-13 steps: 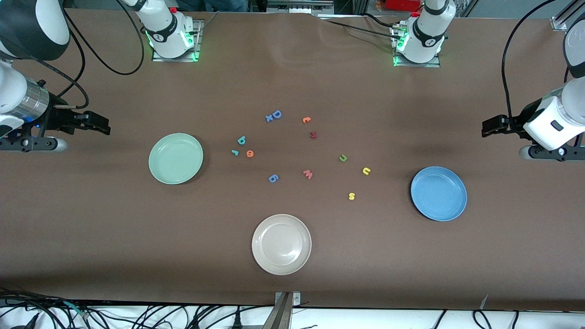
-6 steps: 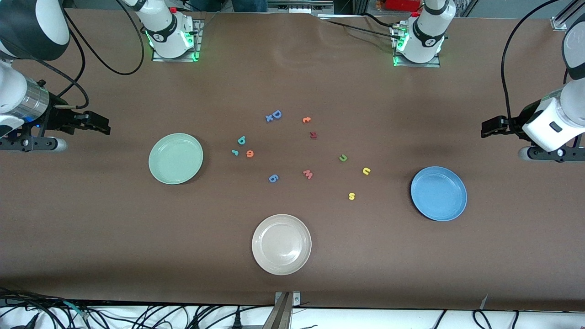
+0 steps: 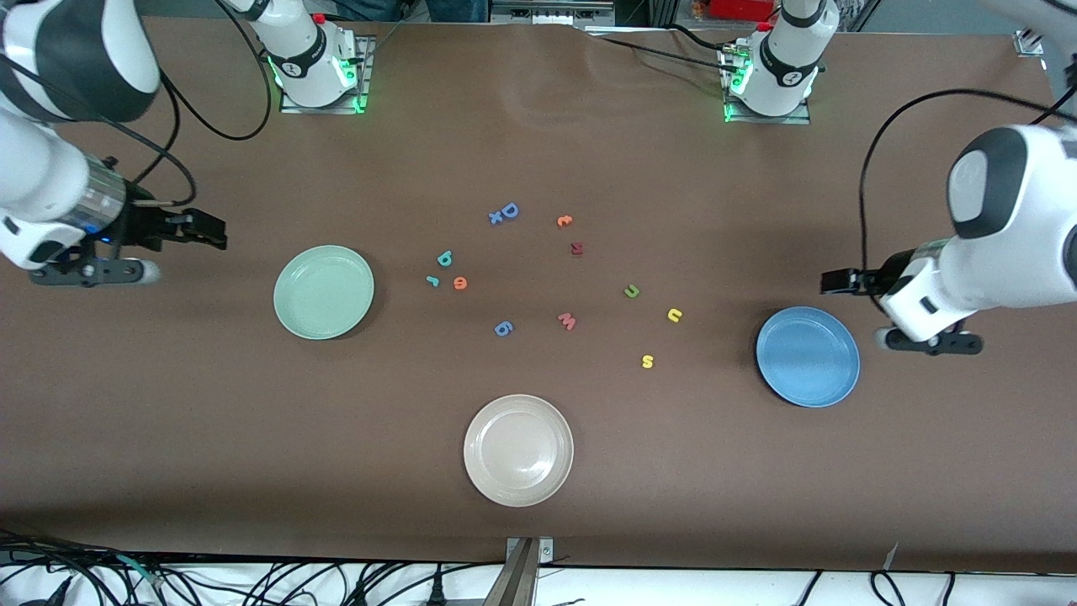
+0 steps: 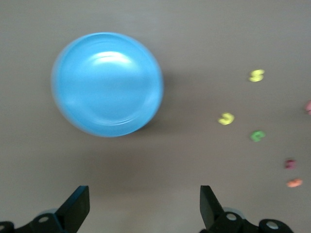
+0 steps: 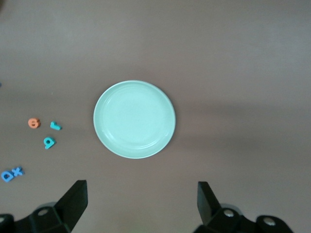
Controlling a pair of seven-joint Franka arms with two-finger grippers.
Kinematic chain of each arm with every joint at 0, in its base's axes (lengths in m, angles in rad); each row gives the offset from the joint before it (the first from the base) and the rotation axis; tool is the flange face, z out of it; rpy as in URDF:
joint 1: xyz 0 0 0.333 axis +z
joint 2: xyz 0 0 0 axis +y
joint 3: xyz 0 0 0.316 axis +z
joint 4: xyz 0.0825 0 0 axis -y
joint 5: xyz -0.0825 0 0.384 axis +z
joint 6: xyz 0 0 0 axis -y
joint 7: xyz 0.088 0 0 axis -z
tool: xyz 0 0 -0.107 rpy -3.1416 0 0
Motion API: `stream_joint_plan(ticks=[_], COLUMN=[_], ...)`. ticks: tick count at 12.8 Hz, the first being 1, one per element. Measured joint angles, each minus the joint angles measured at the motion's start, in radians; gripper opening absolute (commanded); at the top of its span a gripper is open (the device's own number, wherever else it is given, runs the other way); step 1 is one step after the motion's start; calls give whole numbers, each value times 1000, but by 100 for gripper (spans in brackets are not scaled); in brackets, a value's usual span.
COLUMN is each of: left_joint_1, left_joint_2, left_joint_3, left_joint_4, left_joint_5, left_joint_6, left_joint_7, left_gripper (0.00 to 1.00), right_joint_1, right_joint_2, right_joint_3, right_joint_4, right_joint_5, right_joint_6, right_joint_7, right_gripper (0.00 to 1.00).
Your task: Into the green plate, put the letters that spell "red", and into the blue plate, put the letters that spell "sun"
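Foam letters lie scattered mid-table, none on a plate: teal "r" (image 3: 432, 281), orange "e" (image 3: 459, 283) and teal "d" (image 3: 444, 258) cluster beside the green plate (image 3: 290, 316), toward the right arm's end; dark green "n" (image 3: 632, 291), yellow "u" (image 3: 674, 315) and yellow "s" (image 3: 647, 361) sit nearer the blue plate (image 3: 778, 370), toward the left arm's end. The left gripper (image 3: 829, 281) hovers just beside the blue plate, jaws spread wide and empty; the right gripper (image 3: 214, 231) hangs near the green plate, likewise wide open, holding nothing
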State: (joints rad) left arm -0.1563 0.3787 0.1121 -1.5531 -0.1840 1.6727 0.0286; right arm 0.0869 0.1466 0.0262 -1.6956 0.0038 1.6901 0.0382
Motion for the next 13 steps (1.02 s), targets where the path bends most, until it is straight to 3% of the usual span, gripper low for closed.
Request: stream_joint_plan(ticks=[3, 7, 10, 13], left_joint_1=[-77, -238, -316, -328], left_joint_2=[83, 228, 279, 280], left_joint_3=[-6, -11, -11, -9], left_joint_4=[-3, -34, -151, -255], left_joint_5=[-24, -25, -25, -25], left_joint_6=[81, 354, 617, 758], left_joint_7=[-74, -261, -299, -299], left_gripper=[100, 100, 100, 99], right_joint_1=[63, 69, 83, 169], right_joint_2=[32, 30, 61, 133], right_joint_3=[5, 67, 142, 157], right_joint_4=[-69, -276, -438, -462], right_joint_5=[0, 0, 0, -1], right_joint_6=[94, 328, 608, 716], right_joint_7=[61, 180, 349, 512], right_gripper=[99, 99, 99, 99])
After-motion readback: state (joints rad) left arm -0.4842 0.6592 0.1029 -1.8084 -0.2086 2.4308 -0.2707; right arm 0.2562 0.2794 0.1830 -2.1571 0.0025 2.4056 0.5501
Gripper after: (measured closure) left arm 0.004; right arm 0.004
